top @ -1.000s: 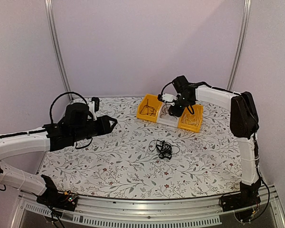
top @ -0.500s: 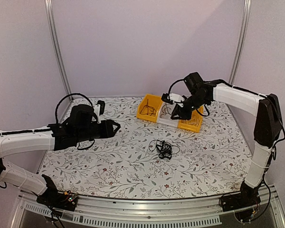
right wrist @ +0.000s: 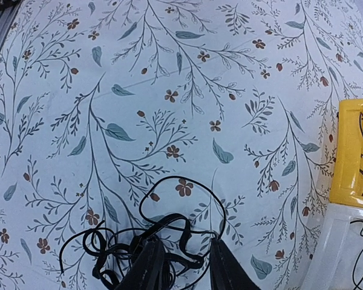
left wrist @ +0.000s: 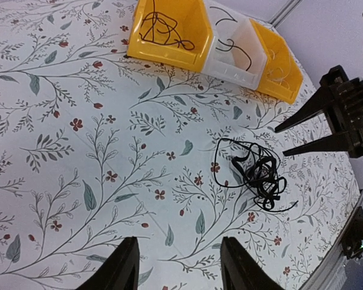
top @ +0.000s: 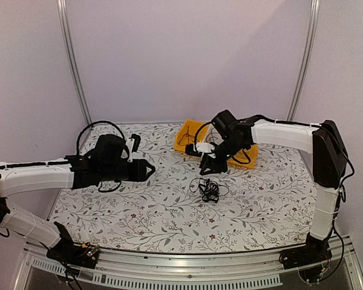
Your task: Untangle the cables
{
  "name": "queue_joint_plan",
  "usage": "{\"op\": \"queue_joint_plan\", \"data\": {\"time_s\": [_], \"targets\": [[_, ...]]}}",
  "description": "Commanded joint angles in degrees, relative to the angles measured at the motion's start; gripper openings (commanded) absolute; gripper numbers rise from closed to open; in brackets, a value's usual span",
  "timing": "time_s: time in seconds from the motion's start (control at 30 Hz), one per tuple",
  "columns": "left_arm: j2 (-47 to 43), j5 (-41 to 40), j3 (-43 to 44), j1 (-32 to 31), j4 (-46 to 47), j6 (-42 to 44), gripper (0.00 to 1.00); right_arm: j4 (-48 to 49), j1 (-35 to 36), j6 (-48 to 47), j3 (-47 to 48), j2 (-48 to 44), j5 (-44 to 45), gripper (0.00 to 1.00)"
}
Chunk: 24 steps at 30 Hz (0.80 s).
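Two arms are reaching over the flower-patterned surface (top: pixel 139 211). The left arm (top: pixel 36 175) is stretching low and almost level from the left side, its wrist pointing toward the middle. The right arm (top: pixel 284 130) is arching in from the right edge and bending down in front of the bins, toward the centre.

From above we are seeing both arms whole, but the gaps at their tips are reading too small to judge. The left wrist view is settling one of them. The left fingers (left wrist: pixel 124 269) are standing wide apart over bare surface, gripping nothing, well short of the cables (left wrist: pixel 257 175). The right wrist view is looking down at a slant. There the right fingers (right wrist: pixel 148 266) are parted, with strands of the clump lying beyond their tips and nothing clamped. They are not touching the wires.

Three bins are sitting side by side at the far side of the surface. The left yellow bin (left wrist: pixel 193 30) is holding a loose dark strand. The clear bin (left wrist: pixel 233 72) in the middle is holding a thin black strand. The right yellow bin (left wrist: pixel 278 84) is holding pale thin loops that we are not making out clearly.

Near the middle of the surface, the cables are lying as one knotted black clump, with loops spreading out to both sides.
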Motion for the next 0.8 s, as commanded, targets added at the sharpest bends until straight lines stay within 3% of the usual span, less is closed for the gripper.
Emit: {"op": "queue_joint_plan", "data": {"time_s": [0.0,0.67,0.77], "targets": [[-1.8,-0.3,1.0,0.6,-1.0,-0.1,0.49,-0.5,1.7,-6.0,1.5,4.3,3.7,0.31],[-8.8,-4.0,-5.8,0.6,0.3,-4.4,0.49,-0.1,4.1,-15.5,1.8,7.8,8.8,0.41],[-9.3,-4.3,-6.3,0.6,0.8,-4.7,0.49,1.1,4.4,-16.1,1.9,8.1,10.7,0.35]]}}
